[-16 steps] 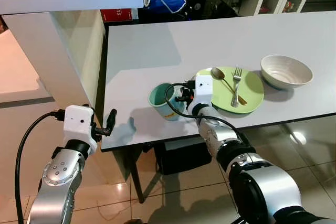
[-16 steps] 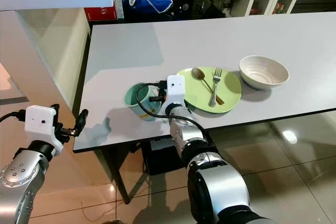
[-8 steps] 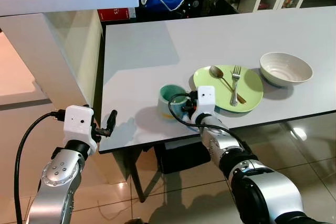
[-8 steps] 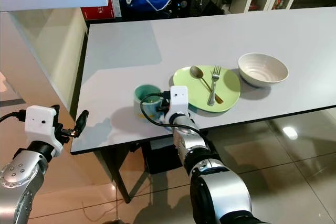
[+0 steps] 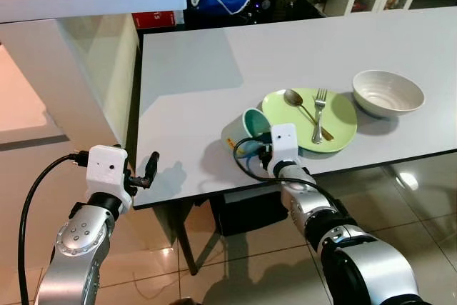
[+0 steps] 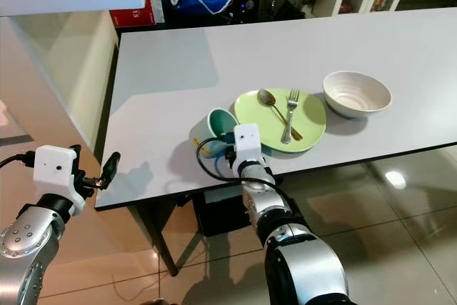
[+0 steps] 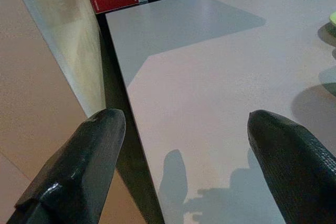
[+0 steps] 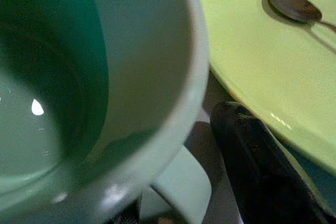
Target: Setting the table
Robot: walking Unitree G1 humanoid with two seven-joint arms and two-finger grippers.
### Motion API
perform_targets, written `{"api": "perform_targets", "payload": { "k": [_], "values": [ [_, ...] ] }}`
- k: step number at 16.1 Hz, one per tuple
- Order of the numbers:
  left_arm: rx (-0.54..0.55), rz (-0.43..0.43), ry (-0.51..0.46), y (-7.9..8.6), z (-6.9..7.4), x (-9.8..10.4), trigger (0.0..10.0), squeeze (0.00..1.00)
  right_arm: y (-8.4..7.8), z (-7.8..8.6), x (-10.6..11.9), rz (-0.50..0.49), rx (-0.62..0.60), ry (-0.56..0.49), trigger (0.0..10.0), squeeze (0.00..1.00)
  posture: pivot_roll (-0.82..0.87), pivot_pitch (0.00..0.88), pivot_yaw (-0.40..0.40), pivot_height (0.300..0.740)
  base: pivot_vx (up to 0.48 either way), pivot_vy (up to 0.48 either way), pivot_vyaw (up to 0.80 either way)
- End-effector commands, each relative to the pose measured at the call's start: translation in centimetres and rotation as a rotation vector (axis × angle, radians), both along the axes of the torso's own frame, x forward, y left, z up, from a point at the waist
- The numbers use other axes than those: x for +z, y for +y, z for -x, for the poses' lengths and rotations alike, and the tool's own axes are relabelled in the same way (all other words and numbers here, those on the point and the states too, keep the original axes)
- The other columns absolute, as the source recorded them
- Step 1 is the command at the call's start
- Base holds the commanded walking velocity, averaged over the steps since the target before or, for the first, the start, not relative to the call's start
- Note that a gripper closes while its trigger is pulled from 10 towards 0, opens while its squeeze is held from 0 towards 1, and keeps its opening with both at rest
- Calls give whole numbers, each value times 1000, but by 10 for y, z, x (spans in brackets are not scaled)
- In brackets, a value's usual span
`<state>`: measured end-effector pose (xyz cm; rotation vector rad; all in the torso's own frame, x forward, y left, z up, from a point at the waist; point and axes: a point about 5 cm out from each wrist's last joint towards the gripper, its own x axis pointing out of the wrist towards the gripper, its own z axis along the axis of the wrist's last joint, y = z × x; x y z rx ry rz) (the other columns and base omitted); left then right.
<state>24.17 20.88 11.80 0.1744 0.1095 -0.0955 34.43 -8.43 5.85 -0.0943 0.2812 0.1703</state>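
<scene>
The green cup point(image 5: 246, 133) sits tilted near the worktop's point(image 5: 200, 69) front edge, touching the plate point(image 5: 343, 116), the right end effector's fingers open around its handle. The left end effector point(image 5: 148, 171), fingers spread, hovers beside the worktop corner.

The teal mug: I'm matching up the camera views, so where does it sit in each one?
Left eye view: mug, tilted, just left of the green plate.
Right eye view: same spot.
Right wrist view: close up, beside the plate.
Left wrist view: not in it.
Shared landmark: the green plate.
</scene>
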Motion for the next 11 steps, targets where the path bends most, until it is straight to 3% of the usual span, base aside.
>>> {"api": "perform_targets", "payload": {
  "k": [1, 6, 11],
  "values": [
    [-4, -14, -9, -1, 0, 3, 10000, 0, -3, 9, -15, 42, -3, 71, 10000, 0, 184, 34, 48, 740, 0, 0, 0],
    [5, -4, -14, -3, -2, 2, 10000, 0, 13, -15, 31, 110, 86, -165, 10000, 0, 171, 17, 35, 740, 0, 0, 0],
    [12, 10, -25, -7, -6, 1, 10000, 0, 21, -25, 57, 107, 118, -272, 10000, 0, 160, 7, 19, 740, 0, 0, 0]
  ]
}}
